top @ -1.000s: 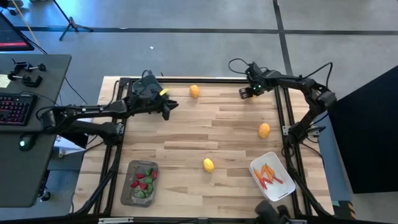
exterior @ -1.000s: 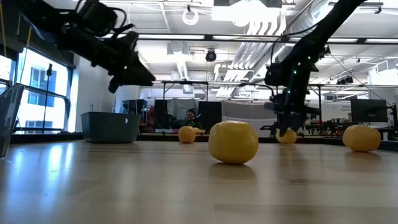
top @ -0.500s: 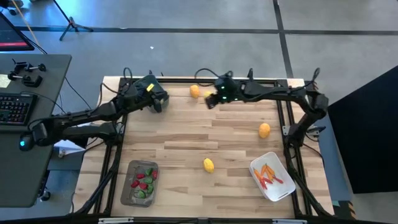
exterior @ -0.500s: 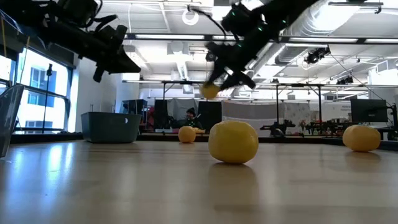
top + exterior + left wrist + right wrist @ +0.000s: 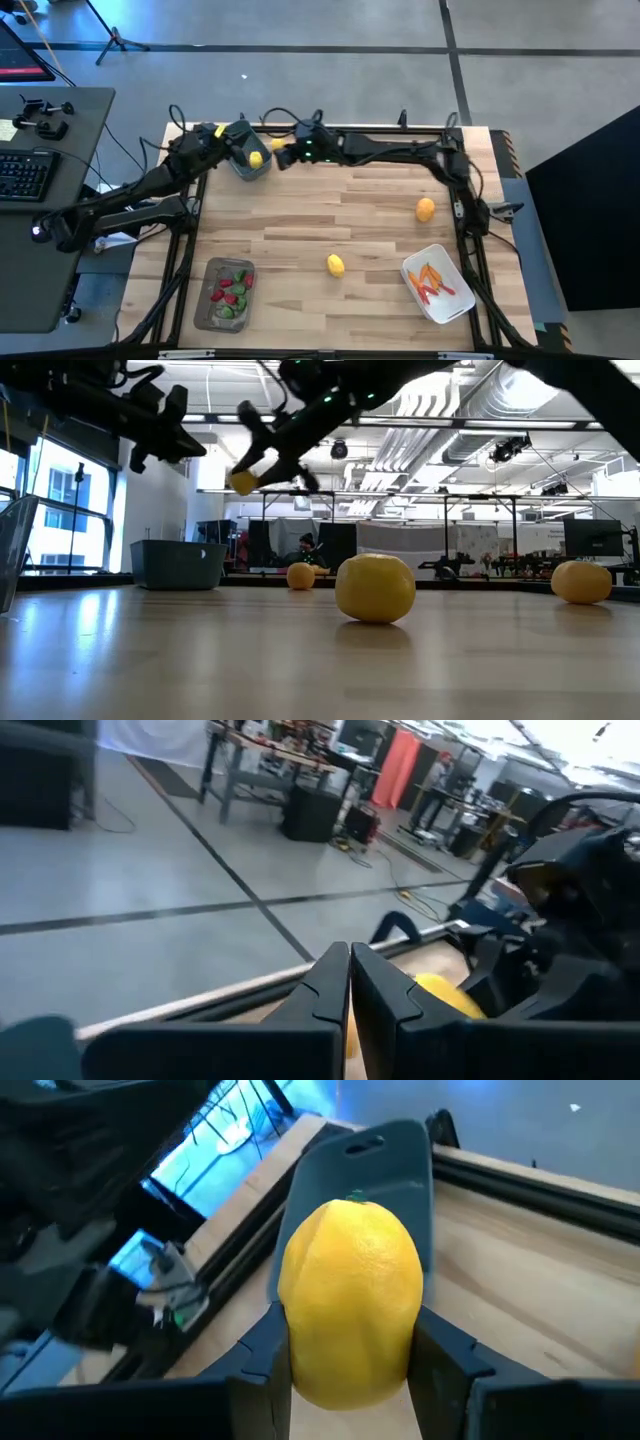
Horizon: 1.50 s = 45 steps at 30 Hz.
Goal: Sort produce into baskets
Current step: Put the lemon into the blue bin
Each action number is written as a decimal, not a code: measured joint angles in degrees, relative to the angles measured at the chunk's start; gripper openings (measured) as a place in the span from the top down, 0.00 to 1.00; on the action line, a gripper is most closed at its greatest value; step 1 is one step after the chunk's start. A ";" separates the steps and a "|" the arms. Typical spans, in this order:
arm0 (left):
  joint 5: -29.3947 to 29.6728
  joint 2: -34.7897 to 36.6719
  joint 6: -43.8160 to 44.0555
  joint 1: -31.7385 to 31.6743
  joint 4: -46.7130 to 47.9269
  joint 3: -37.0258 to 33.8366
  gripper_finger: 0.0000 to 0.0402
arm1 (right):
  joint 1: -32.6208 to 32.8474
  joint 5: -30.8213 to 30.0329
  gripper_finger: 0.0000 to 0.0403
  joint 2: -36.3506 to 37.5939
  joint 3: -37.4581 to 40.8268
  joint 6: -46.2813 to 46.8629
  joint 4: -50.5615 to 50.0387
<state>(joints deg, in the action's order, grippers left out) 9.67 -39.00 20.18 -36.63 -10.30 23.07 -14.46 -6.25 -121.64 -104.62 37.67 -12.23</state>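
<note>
Wooden plank table [image 5: 370, 225] carries everything, framed by a black rail. Right arm stretches along the far edge toward the far left corner, and the right gripper [image 5: 280, 153] clamps a yellow toy lemon [image 5: 352, 1302] between its fingers, held in the air just beside the deep blue-grey tub [image 5: 243, 160]; the right wrist view shows the tub right behind the lemon. Left arm reaches in from the left side, its left gripper [image 5: 210, 135] at the far left corner beside that tub, fingers pressed together on nothing in the left wrist view. A second yellow lemon [image 5: 256, 158] sits in the tub. Shallow grey tray [image 5: 206, 300] at the near left holds red and green pieces [image 5: 231, 293]. White tub [image 5: 455, 272] at the near right holds thin orange sticks [image 5: 432, 283]. Two more lemons lie loose: one [image 5: 335, 265] near the middle front, one [image 5: 425, 209] toward the right side.
</note>
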 joint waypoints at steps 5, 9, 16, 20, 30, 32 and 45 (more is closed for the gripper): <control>1.40 3.73 -0.85 -1.79 4.01 0.00 1.00 | 0.41 0.49 0.69 -8.49 -10.78 -0.10 0.07; 1.46 5.91 -0.85 -2.85 5.69 0.00 1.00 | 0.52 1.23 0.69 -14.99 -18.36 -0.10 0.04; 1.36 7.87 -0.85 -3.16 6.19 0.00 1.00 | 0.49 2.82 0.69 -23.59 -28.13 -0.10 0.06; 0.99 7.95 -0.86 -3.16 6.26 0.00 1.00 | 0.05 2.13 0.69 -25.91 -29.68 -0.10 0.03; -0.76 7.95 -0.81 -3.09 6.25 0.00 1.00 | -2.47 1.27 0.68 -27.33 -29.53 -3.55 -0.23; -1.20 7.95 -0.83 -3.11 6.24 0.00 1.00 | -2.97 1.25 0.66 -27.33 -29.53 -4.71 -0.86; -4.67 7.95 -2.91 -3.09 6.24 0.00 1.00 | -3.60 4.64 0.52 -30.28 -29.46 -3.44 -0.89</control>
<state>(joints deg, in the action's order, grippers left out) 4.99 -31.05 17.27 -39.72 -4.06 23.07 -18.06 -1.61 -151.92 -134.08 34.22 -13.12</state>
